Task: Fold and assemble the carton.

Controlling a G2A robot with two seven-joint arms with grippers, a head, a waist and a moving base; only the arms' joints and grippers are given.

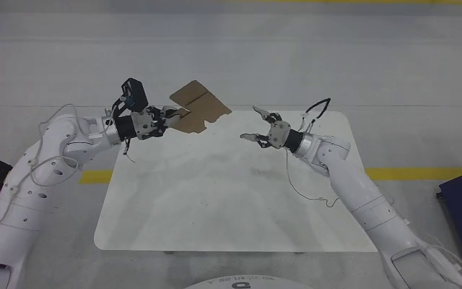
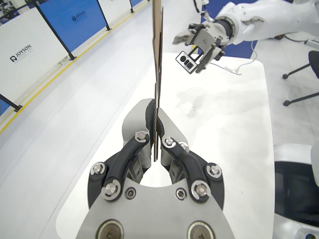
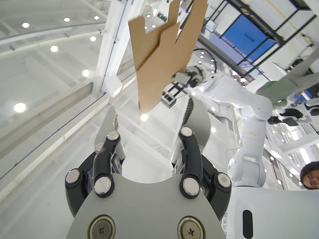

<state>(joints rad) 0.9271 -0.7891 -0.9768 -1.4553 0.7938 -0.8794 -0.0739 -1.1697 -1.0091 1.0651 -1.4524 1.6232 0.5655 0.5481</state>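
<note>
Carton (image 1: 201, 107) flat, pinched tight in left claw (image 1: 180, 113); right claw (image 1: 250, 123) wide open, empty.

We look down from overhead in the top view, taking in the whole table (image 1: 216, 209) from some way off. On the left wrist we sit close behind the left gripper (image 2: 157, 115), facing across the table toward the right gripper (image 2: 186, 56) farther off; on the right wrist we sit close behind that gripper, tilted up toward the ceiling (image 3: 49, 50). All 3 views share the carton (image 1: 201, 107), and the top and left wrist views share the table.
</note>
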